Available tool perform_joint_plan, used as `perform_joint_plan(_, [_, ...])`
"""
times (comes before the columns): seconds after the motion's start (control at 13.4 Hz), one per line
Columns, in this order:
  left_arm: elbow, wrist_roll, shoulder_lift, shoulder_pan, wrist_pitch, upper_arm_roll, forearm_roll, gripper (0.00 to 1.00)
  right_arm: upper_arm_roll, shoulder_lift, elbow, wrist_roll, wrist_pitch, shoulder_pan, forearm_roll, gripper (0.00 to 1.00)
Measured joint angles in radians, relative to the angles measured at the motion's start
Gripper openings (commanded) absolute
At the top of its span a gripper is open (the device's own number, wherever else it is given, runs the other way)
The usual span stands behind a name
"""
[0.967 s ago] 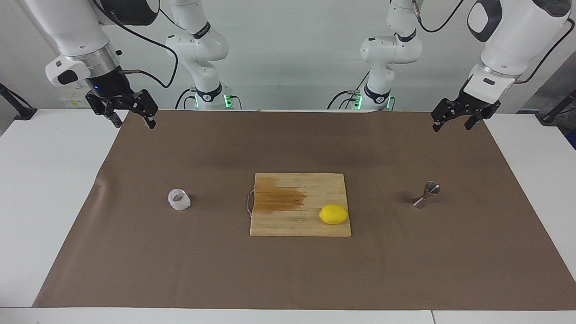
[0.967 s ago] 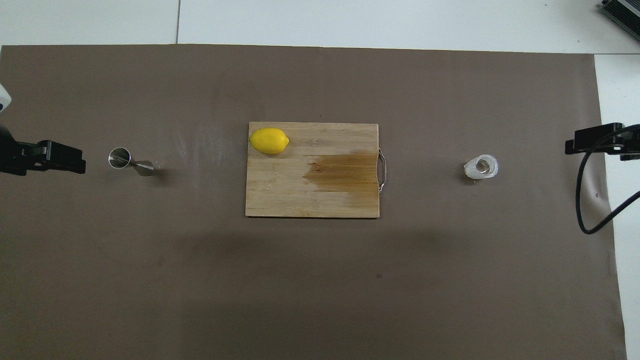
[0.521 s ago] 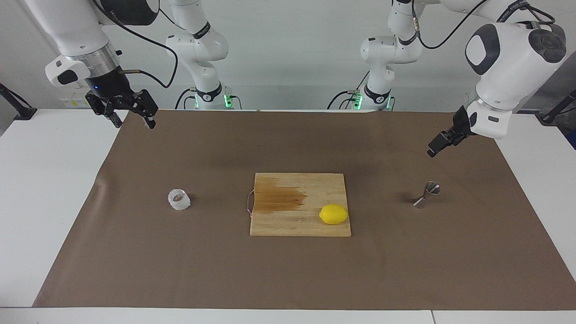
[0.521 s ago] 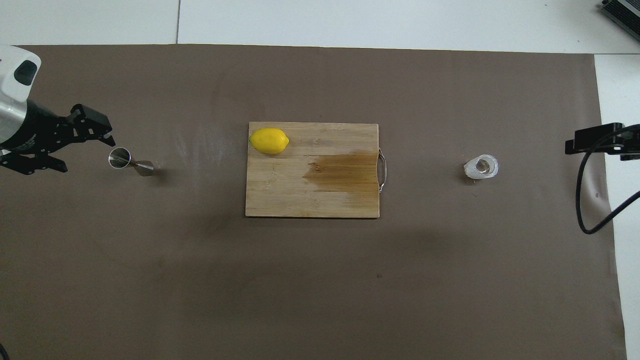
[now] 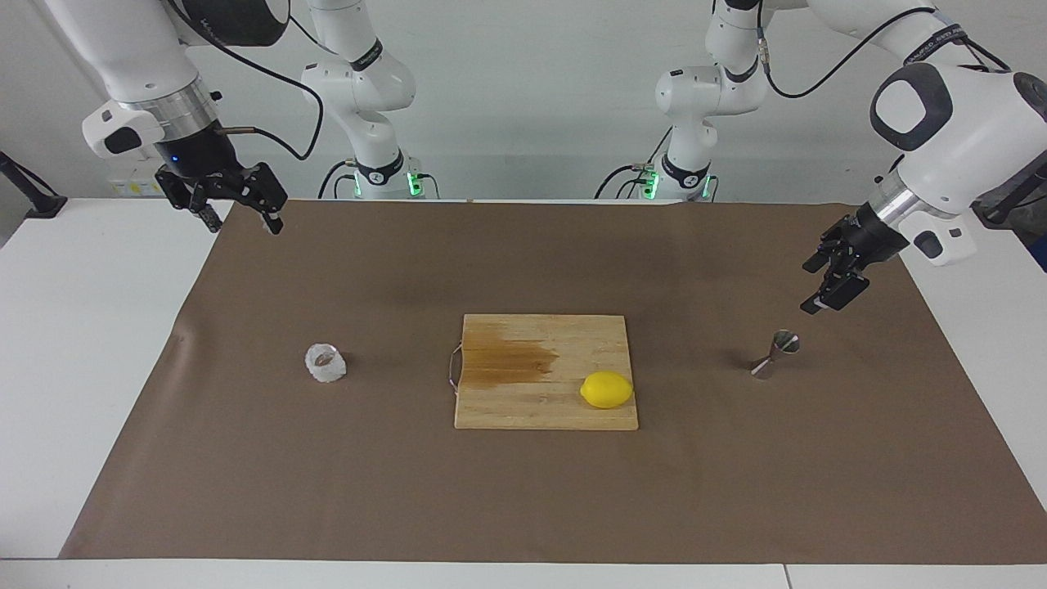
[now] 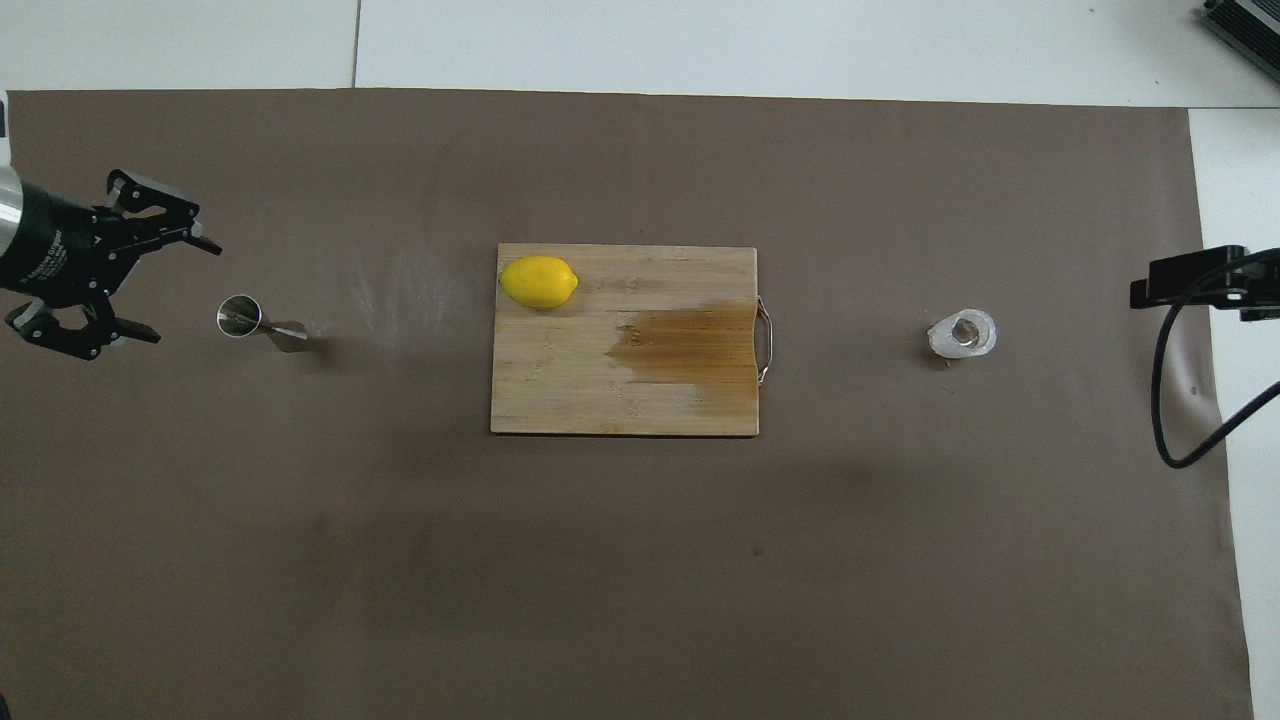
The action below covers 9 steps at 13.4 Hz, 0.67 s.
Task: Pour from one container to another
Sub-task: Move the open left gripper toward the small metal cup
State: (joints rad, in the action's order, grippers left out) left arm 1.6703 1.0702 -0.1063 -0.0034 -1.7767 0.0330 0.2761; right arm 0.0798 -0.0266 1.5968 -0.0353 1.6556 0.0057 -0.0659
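The small clear faceted glass cup (image 5: 325, 362) (image 6: 962, 334) stands on the brown mat toward the right arm's end of the table. The silvery hourglass jigger (image 5: 775, 354) (image 6: 258, 325) stands on the mat toward the left arm's end. My left gripper (image 5: 815, 286) (image 6: 175, 288) hangs open over the mat just beside the jigger, well above it and not touching it, with nothing between its fingers. My right gripper (image 5: 244, 223) (image 6: 1142, 293) waits open and empty over the mat's side edge, well away from the cup.
A wooden cutting board (image 5: 523, 409) (image 6: 560, 390) with a dark wet stain lies mid-mat between the two containers. A yellow lemon (image 5: 607, 389) (image 6: 539, 281) sits on it. A black cable (image 6: 1170, 400) loops down at the right arm's end.
My left arm has swung down and turned, bringing its open gripper from the mat's side edge to just beside the jigger. The right arm, cup, jigger and lemon have not moved.
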Motion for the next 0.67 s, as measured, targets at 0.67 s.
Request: perform_joint_plan(0.67, [0.196, 0.514, 0.084, 0.059, -0.228, 0.005, 0.191, 1.00, 0.000, 0.000, 0.000, 0.000, 0.000, 0.000, 0.000, 1.00])
